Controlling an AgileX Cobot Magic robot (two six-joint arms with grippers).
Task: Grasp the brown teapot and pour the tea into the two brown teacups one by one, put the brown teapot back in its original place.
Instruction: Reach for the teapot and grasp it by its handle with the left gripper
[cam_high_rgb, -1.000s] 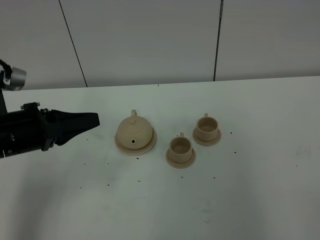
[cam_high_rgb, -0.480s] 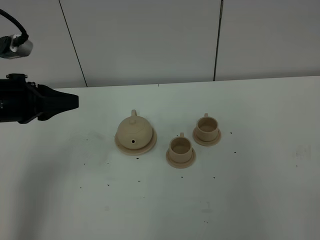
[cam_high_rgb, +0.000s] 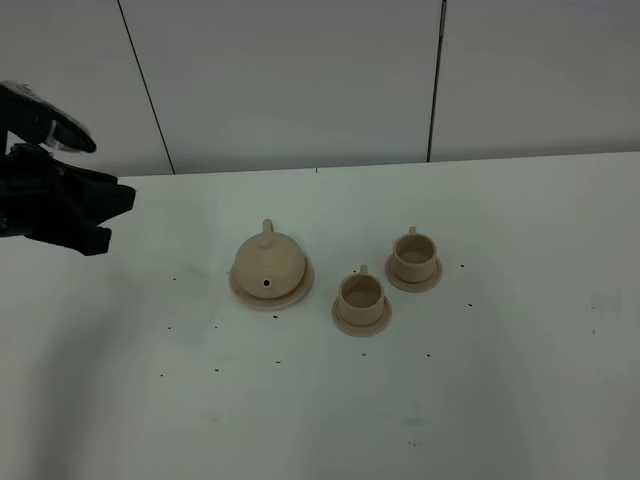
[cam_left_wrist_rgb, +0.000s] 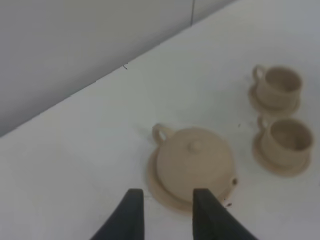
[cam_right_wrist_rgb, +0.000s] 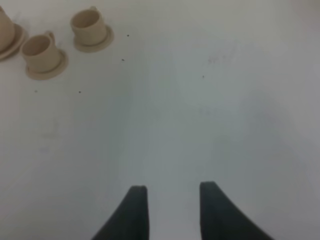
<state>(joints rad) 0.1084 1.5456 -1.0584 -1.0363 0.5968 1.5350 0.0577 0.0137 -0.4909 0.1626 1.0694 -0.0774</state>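
Since a second ago the left gripper (cam_high_rgb: 112, 205) is pulling back from beside the brown teapot (cam_high_rgb: 268, 262) toward the left edge of the bench (cam_high_rgb: 480, 400), and it is rising and turning. The teapot and the cups are not shifting.

Starting from the near edge, the right gripper (cam_right_wrist_rgb: 170, 192) is hanging over bare bench, its fingers standing apart with a medium gap and carrying nothing. Next, the nearer teacup (cam_high_rgb: 360, 291) is sitting on its small saucer (cam_high_rgb: 362, 327) around the middle of the bench. A little further, toward the left edge, the brown teapot is resting upright, lid on, on the large saucer (cam_high_rgb: 284, 303), which we are taking for its original place. The farther teacup (cam_high_rgb: 413, 250) is standing on the second small saucer (cam_high_rgb: 414, 284), more toward the right edge. Farthest, toward the far-left corner, the left gripper is hovering with parted fingers, empty, well apart from the teapot.

We are not seeing tea in either cup, since the insides are looking plain tan, so we cannot tell if pouring is done. We are judging that either everything is remaining or the task is ending: the teapot is in its place and nothing is holding it.
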